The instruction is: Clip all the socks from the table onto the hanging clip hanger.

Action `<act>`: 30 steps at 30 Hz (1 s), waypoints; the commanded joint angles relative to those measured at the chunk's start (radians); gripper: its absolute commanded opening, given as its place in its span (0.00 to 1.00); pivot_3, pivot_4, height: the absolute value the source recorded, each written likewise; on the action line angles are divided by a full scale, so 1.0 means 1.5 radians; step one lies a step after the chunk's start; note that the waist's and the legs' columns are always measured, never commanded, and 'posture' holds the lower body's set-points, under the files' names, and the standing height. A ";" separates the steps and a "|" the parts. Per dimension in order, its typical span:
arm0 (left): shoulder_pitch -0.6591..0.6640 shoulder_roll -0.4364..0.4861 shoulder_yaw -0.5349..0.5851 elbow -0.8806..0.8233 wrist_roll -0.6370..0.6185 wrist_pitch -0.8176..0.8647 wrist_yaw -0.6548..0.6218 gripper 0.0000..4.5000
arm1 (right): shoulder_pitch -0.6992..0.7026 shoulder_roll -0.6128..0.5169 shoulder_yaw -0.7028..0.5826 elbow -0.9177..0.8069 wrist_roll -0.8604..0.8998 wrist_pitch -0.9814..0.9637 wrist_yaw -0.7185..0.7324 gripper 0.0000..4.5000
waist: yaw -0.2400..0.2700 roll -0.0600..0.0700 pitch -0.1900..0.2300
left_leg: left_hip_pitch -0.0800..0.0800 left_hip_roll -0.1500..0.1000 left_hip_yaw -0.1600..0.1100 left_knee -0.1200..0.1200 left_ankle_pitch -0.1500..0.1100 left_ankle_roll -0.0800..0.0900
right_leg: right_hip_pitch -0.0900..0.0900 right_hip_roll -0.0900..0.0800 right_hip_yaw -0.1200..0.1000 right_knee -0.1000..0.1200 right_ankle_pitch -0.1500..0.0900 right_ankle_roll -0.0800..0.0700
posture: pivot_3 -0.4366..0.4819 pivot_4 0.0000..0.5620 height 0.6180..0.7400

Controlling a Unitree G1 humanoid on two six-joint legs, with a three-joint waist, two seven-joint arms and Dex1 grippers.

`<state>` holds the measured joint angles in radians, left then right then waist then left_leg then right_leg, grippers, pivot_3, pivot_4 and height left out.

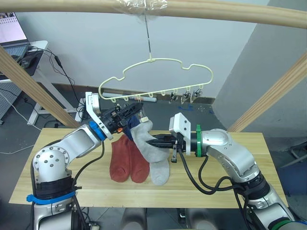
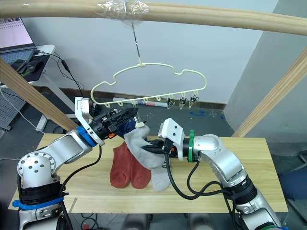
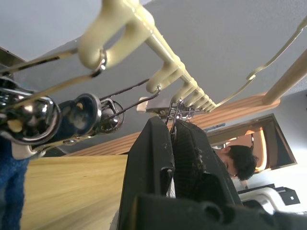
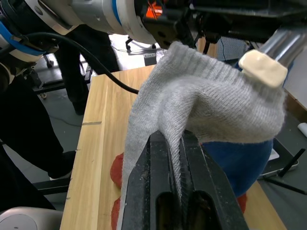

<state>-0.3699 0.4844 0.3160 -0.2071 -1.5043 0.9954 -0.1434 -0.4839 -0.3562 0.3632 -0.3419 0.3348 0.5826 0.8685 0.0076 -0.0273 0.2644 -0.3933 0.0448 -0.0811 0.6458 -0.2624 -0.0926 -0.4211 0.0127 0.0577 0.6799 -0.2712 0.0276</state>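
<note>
- Your right gripper (image 1: 154,142) is clamped on a grey sock (image 1: 143,139), fingers pinching a fold of the fabric; in the right wrist view the sock (image 4: 211,110) drapes over the closed fingers (image 4: 160,191).
- That sock is lifted off the table (image 1: 230,163), its upper end raised toward your left gripper (image 1: 136,111) and its lower end trailing down to the left of your right gripper.
- Your left gripper sits just under the clip hanger (image 1: 158,79), near the hanger's left end; its fingers (image 3: 187,153) are squeezed around a metal clip (image 3: 173,111).
- A pale clip tip (image 4: 263,68) touches the sock's raised edge.
- Something blue (image 1: 128,128), apparently a blue sock, hangs just behind the grey one, below your left gripper.
- Two red socks (image 1: 128,160) lie flat side by side on the table, beneath the raised sock.
- A second grey sock (image 1: 160,170) lies on the table, touching the red pair on their right side, just below your right gripper.
- The hanger hangs from a wooden pole (image 1: 216,10) by its hook, with more clips (image 1: 192,94) toward its right end, empty.
</note>
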 commanded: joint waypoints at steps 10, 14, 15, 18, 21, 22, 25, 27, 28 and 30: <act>0.010 0.009 -0.008 -0.023 0.016 -0.006 -0.011 0.01 | -0.009 -0.022 -0.027 -0.084 0.047 0.043 -0.002 0.01 | -0.001 0.000 0.000 | 0.000 0.000 0.000 0.000 0.000 0.000 | 0.000 0.000 0.000 0.000 0.000 0.000 | 0.59 0.46 1.00; 0.010 0.008 -0.010 -0.024 0.018 -0.006 -0.012 0.01 | -0.013 -0.014 -0.023 -0.089 0.050 0.051 -0.006 0.01 | -0.001 0.000 0.000 | 0.000 0.000 0.000 0.000 0.000 0.000 | 0.000 0.000 0.000 0.000 0.000 0.000 | 0.59 0.46 1.00; 0.010 0.009 -0.010 -0.024 0.019 -0.006 -0.012 0.01 | -0.014 -0.013 -0.022 -0.090 0.050 0.053 -0.007 0.01 | -0.001 0.000 0.000 | 0.000 0.000 0.000 0.000 0.000 0.000 | 0.000 0.000 0.000 0.000 0.000 0.000 | 0.59 0.46 1.00; 0.012 0.009 -0.010 -0.026 0.020 -0.006 -0.012 0.01 | -0.015 -0.013 -0.026 -0.095 0.054 0.059 -0.007 0.01 | -0.001 0.000 0.000 | 0.000 0.000 0.000 0.000 0.000 0.000 | 0.000 0.000 0.000 0.000 0.000 0.000 | 0.58 0.47 1.00; 0.013 0.008 -0.010 -0.027 0.021 -0.006 -0.011 0.01 | -0.015 -0.014 -0.027 -0.098 0.057 0.062 -0.008 0.01 | -0.001 0.000 0.000 | 0.000 0.000 0.000 0.000 0.000 0.000 | 0.000 0.000 0.000 0.000 0.000 0.000 | 0.58 0.46 1.00; 0.014 0.008 -0.010 -0.028 0.022 -0.007 -0.011 0.01 | -0.019 -0.015 -0.028 -0.095 0.059 0.063 -0.007 0.01 | -0.002 0.000 0.000 | 0.000 0.000 0.000 0.000 0.000 0.000 | 0.000 0.000 0.000 0.000 0.000 0.000 | 0.58 0.46 1.00; 0.015 0.006 -0.010 -0.029 0.023 -0.009 -0.011 0.01 | -0.031 -0.014 -0.031 -0.086 0.066 0.065 -0.007 0.01 | -0.003 0.000 0.000 | 0.000 0.000 0.000 0.000 0.000 0.000 | 0.000 0.000 0.000 0.000 0.000 0.000 | 0.58 0.46 1.00; 0.015 0.006 -0.012 -0.028 0.024 -0.011 -0.011 0.01 | -0.037 -0.010 -0.029 -0.079 0.067 0.064 -0.009 0.01 | -0.004 0.000 0.000 | 0.000 0.000 0.000 0.000 0.000 0.000 | 0.000 0.000 0.000 0.000 0.000 0.000 | 0.58 0.46 1.00; 0.013 0.006 -0.013 -0.027 0.025 -0.011 -0.012 0.01 | -0.040 -0.007 -0.028 -0.073 0.067 0.063 -0.011 0.01 | -0.004 0.000 0.000 | 0.000 0.000 0.000 0.000 0.000 0.000 | 0.000 0.000 0.000 0.000 0.000 0.000 | 0.58 0.46 1.00; 0.008 0.005 -0.014 -0.024 0.022 -0.012 -0.011 0.01 | -0.045 0.000 -0.020 -0.056 0.056 0.049 -0.014 0.01 | -0.004 0.000 0.000 | 0.000 0.000 0.000 0.000 0.000 0.000 | 0.000 0.000 0.000 0.000 0.000 0.000 | 0.58 0.46 1.00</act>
<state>-0.3595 0.4874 0.3006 -0.2257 -1.4689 0.9727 -0.1607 -0.5353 -0.3673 0.3362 -0.4222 0.4147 0.6847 0.8484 0.0009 -0.0271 0.2645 -0.3934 0.0448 -0.0810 0.6453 -0.2626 -0.0922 -0.4213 0.0129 0.0577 0.6795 -0.2714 0.0279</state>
